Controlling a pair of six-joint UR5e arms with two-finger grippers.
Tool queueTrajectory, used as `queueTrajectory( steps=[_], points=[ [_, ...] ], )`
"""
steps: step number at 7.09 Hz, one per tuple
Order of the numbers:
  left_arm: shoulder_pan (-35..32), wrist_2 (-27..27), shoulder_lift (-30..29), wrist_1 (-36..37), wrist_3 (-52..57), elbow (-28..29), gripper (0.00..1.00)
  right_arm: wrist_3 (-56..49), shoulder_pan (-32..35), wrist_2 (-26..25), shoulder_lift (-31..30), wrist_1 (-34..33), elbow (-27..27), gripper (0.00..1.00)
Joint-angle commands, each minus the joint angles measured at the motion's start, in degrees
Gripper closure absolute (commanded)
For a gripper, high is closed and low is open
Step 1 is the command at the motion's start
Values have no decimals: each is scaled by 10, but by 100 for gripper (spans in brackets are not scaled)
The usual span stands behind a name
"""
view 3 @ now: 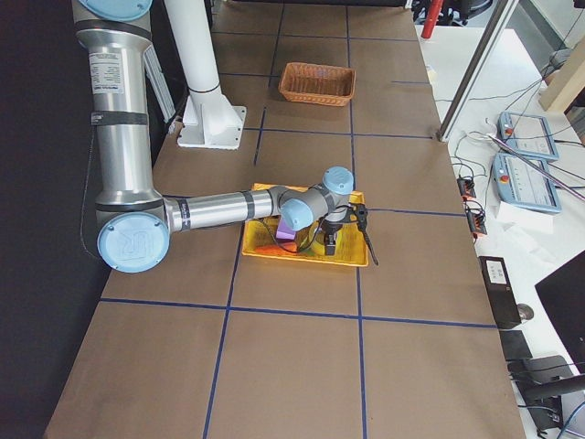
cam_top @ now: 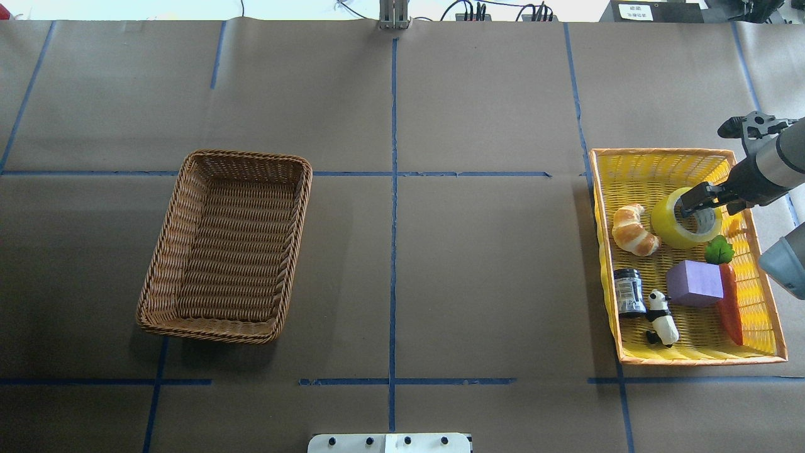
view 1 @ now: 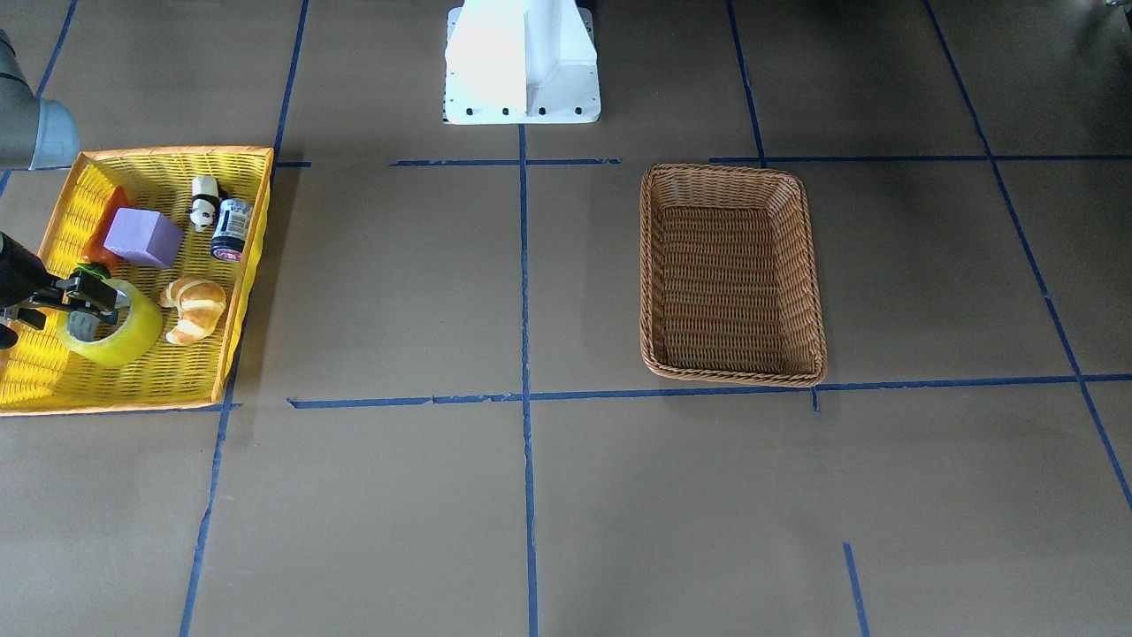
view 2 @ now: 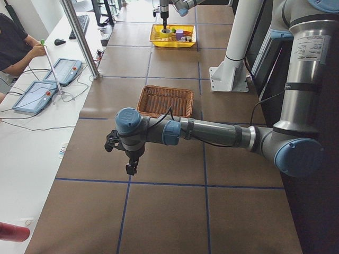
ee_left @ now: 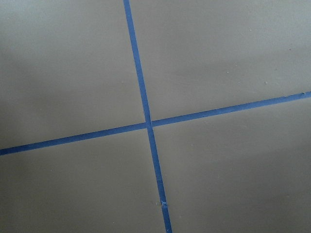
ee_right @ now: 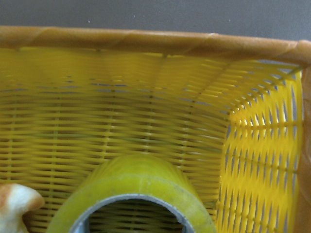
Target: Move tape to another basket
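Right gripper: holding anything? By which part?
The right gripper straddles the wall of the tape at its rim, with one finger seemingly inside the core. Whether it has clamped cannot be told. The tape lies in the yellow basket.

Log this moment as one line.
right gripper: on tape rim, closure unclear | tape: in yellow basket | wicker basket: empty | left gripper: away, over bare table

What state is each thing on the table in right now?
Wicker basket, empty.
Yellow basket, holds tape and croissant.
Tape, tilted.
Right gripper, at the tape's rim; grip unclear.
Left gripper, over bare table; open or shut unclear.
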Motion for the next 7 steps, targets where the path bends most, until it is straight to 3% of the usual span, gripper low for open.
queueTrajectory(
  steps=[1, 2, 3, 4, 6, 7],
  points=[
    [-1, 0, 0, 0, 1, -2, 0, 0, -4, 0, 1, 0, -9, 4],
    [0, 1, 0, 1, 1, -5, 0, 1, -3, 1, 1, -1, -11, 17],
    [-1, 1, 1, 0, 1, -6, 0, -2, -3, 1, 2, -1, -12, 51],
    [-1, 1, 1, 0, 1, -6, 0, -3, -3, 1, 3, 0, -11, 74],
    [0, 0, 0, 0, 1, -6, 0, -6, 0, 6, 3, 0, -5, 94],
    [-1, 0, 0, 0, 1, -7, 0, -9, 10, 10, 2, 10, -2, 99]
  ],
)
